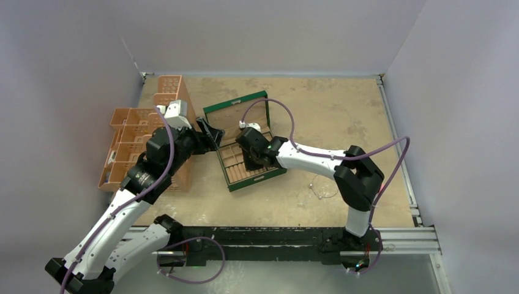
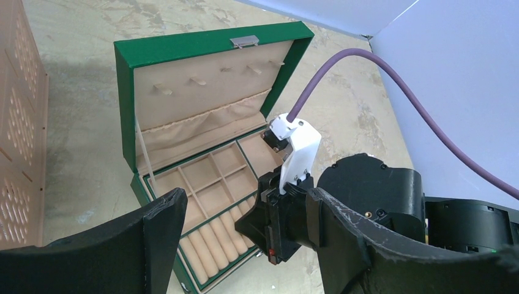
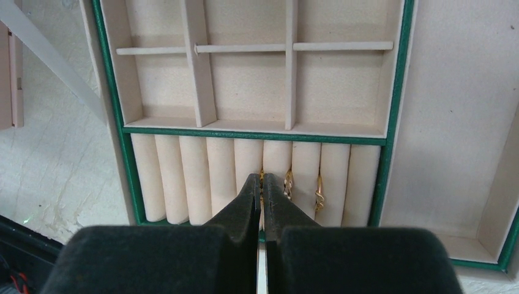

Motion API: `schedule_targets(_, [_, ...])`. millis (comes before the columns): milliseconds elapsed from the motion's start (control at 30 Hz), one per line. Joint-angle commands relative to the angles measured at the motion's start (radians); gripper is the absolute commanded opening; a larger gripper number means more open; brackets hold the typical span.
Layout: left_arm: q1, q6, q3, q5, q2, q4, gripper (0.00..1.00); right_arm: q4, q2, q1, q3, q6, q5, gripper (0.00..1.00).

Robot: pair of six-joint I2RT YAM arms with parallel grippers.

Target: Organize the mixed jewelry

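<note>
The green box (image 1: pixel 257 180) lies open mid-table, with tan compartments and a row of ring rolls (image 3: pixel 196 177) at its near side. My right gripper (image 3: pixel 262 179) is low over the rolls, shut on a tiny gold ring (image 3: pixel 261 173) that sits at the slot between two rolls. Two more gold rings (image 3: pixel 288 184) (image 3: pixel 319 195) are tucked in the slots to its right. In the top view the right gripper (image 1: pixel 250 160) is over the box. My left gripper (image 2: pixel 243 196) is open and empty, held beside the box's left edge (image 1: pixel 211 136). A thin silver wire hoop (image 1: pixel 324 187) lies on the table right of the box. No chain shows.
Orange perforated trays (image 1: pixel 134 147) are stacked at the left, close to my left arm, and show at the left wrist view's edge (image 2: pixel 18 122). The box lid (image 2: pixel 183 46) stands upright at the back. White walls close the table on three sides.
</note>
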State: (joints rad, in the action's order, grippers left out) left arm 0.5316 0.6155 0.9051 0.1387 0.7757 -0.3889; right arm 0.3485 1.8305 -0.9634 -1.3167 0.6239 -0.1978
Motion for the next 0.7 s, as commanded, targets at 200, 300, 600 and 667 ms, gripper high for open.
schedule_targets(200, [0.001,-0.020,0.004,0.012,-0.007,0.019,0.71,0.011,0.041,-0.007,-0.050,-0.015,-0.041,0.00])
schedule_targets(300, [0.000,-0.021,0.004,0.012,-0.007,0.017,0.72,0.021,0.030,-0.008,-0.054,-0.007,-0.034,0.03])
schedule_targets(600, [0.000,-0.017,0.002,0.007,-0.004,0.019,0.72,0.038,-0.046,-0.007,-0.063,0.015,-0.024,0.20])
schedule_targets(667, [0.001,-0.016,0.002,0.007,-0.003,0.018,0.72,0.040,-0.049,-0.008,-0.064,0.016,-0.027,0.21])
